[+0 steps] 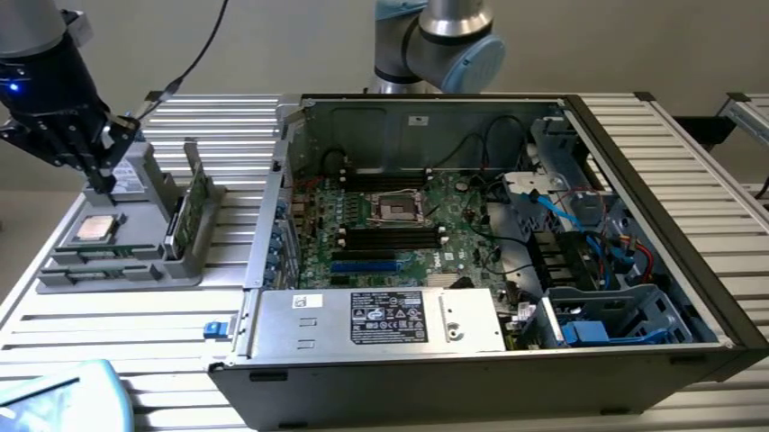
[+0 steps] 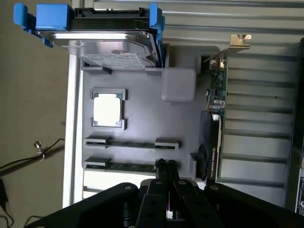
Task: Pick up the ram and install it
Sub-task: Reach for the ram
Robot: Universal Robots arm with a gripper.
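Gripper [image 1: 104, 186] is hanging over the tray [image 1: 142, 225], fingers pinched together and holding nothing. In the exterior view it is sitting at twelve o'clock from the CPU [image 1: 96, 228]. The ram [image 1: 106, 256] is standing on its long edge in its tray slot at six o'clock from the CPU, a second stick [image 1: 96, 273] just beside it. The case [image 1: 481, 387] is standing open at three o'clock from the tray.
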